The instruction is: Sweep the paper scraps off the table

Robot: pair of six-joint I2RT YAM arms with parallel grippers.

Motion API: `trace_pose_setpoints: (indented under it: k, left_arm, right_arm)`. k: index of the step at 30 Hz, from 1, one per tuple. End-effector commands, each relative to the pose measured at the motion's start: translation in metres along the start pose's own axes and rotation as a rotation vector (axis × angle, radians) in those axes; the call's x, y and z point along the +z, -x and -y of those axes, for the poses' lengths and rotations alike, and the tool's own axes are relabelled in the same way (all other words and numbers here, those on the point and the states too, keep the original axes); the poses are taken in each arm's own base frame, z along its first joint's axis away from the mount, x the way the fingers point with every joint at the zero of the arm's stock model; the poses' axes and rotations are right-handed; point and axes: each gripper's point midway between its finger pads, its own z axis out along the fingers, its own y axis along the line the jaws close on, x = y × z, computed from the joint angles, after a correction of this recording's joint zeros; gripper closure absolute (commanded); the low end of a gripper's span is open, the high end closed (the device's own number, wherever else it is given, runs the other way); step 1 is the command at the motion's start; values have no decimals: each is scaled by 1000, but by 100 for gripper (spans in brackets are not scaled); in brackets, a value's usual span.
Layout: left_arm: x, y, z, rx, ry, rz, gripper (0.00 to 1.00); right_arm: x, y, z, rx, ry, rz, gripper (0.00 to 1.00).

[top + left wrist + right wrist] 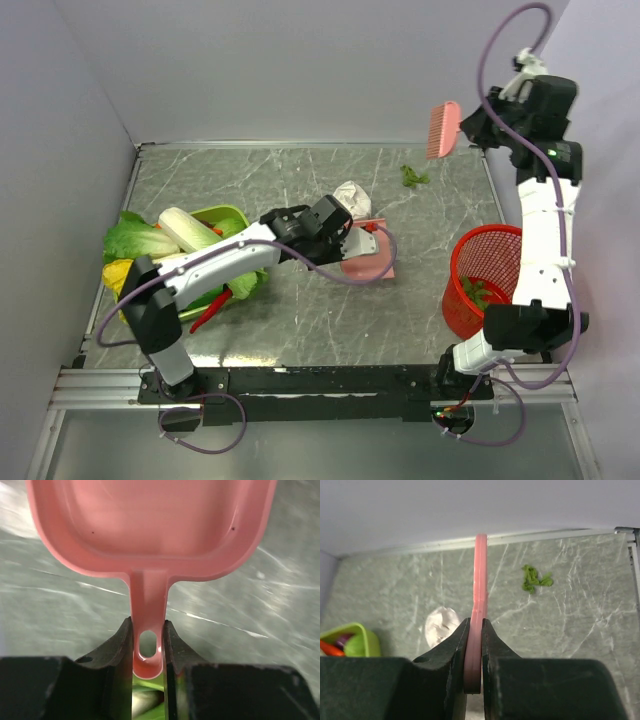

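Top external view: two arms over a dark marble table (300, 320), each holding a pink tool.
Paper scraps (413, 177): one small green clump on the far right part of the table, well clear of both tools.
Clump's lie: slightly longer side to side, with a short tail toward the right edge (535, 578).
Left gripper (355, 245): clamped tight on the handle of a dustpan (372, 264), fingers pinching the end with the hole (148, 630).
Dustpan's lie (150, 525): mid-table, handle toward the left arm, pan to the right.
Right gripper (470, 125): raised over the far right corner, squeezed onto a brush (443, 130).
Brush's lie (480, 580): long axis pointing away from the arm's base, bristles facing left.
Nearby: white lump (350, 197) just beyond the dustpan; red basket (485, 245) at right.
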Motion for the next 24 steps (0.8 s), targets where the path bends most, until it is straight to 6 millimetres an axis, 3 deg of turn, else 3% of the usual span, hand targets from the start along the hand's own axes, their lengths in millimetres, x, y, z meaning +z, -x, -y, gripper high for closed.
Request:
trace_pose_setpoints:
  k: [1, 6, 7, 12, 19, 24]
  left_arm:
    - [19, -10, 0, -222, -153, -4, 99]
    - [64, -34, 21, -188, -279, -70, 99]
    - [69, -39, 26, -188, -294, -71, 99]
    - [81, -55, 32, -233, -333, -54, 99]
    - [90, -68, 23, -258, -345, -14, 67]
    - [92, -69, 24, -237, -295, 109, 56]
  right_arm:
    - [27, 4, -1, -232, -66, 10, 100]
    - [64, -23, 14, -334, -159, -76, 100]
    - [75, -36, 6, -357, -142, -106, 100]
    - [88, -49, 19, -477, -213, -146, 100]
    - [128, -72, 40, -624, -218, -230, 100]
    - [150, -79, 41, -716, -185, -209, 100]
